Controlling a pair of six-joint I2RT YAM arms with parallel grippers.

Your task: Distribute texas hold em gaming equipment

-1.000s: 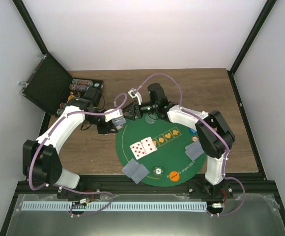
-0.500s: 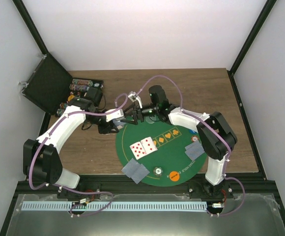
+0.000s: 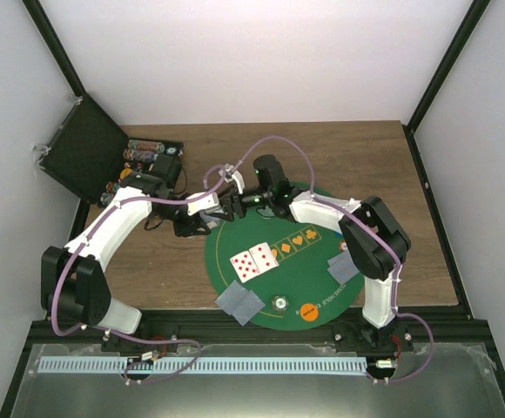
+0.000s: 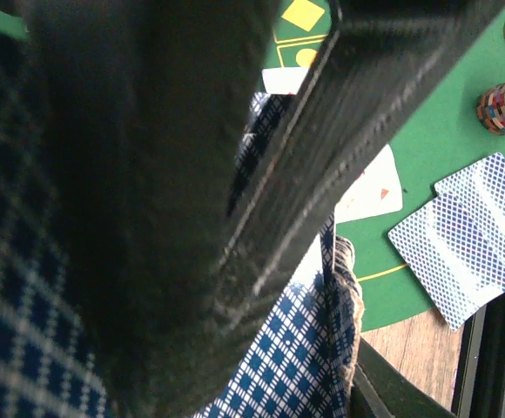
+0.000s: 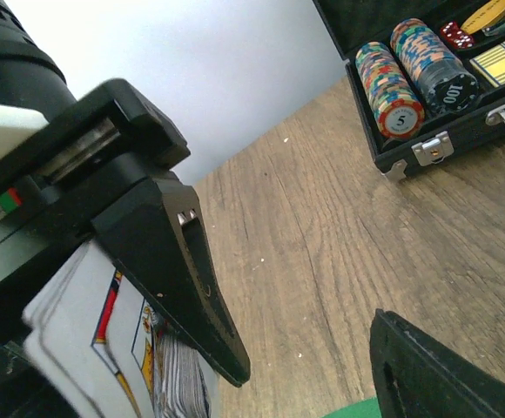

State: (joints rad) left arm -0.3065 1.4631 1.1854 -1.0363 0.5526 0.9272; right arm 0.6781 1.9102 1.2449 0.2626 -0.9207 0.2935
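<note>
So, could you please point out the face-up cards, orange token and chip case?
Face-up cards (image 3: 245, 264): top view, left card's face.
Orange token (image 3: 307, 311): top view, its middle.
Chip case (image 3: 83, 148): top view, open lid.

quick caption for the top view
Left gripper, deck in its jaws, faces the right gripper at the green mat's far-left rim; two red cards face up on it

We hold our left arm (image 3: 113, 228) and right arm (image 3: 322, 209) bent inward, hands almost meeting. Our left hand (image 3: 202, 222) clamps a deck of cards (image 5: 104, 348); our right hand (image 3: 226, 207) faces it, fingers (image 5: 444, 374) spread wide apart.
</note>
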